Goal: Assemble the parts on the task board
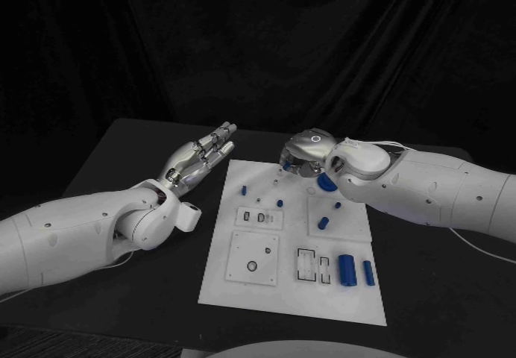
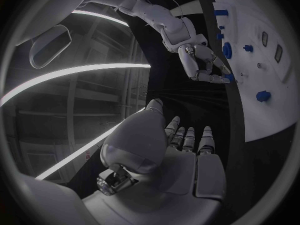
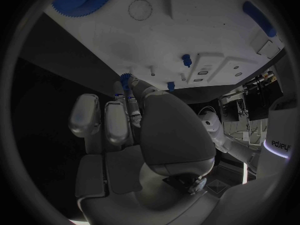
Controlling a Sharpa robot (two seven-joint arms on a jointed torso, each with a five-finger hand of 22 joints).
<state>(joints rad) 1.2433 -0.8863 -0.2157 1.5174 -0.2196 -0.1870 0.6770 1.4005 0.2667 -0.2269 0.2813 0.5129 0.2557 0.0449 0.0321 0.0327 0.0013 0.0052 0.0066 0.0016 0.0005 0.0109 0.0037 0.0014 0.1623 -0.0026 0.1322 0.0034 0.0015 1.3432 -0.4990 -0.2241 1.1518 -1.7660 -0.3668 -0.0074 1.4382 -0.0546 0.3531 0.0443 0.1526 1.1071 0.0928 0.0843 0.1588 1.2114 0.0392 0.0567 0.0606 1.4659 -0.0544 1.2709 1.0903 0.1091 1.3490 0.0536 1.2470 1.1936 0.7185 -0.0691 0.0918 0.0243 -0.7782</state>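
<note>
The right hand is held over the far edge of the board, its fingers pinching a small blue gear. The left hand is held flat and released, grasping nothing, beside the board's far left corner. Two blue cylinders lie near the board's near right corner.

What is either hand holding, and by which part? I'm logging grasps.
The right hand pinches a small blue gear by its rim at the fingertips. The left hand holds nothing, fingers extended.
</note>
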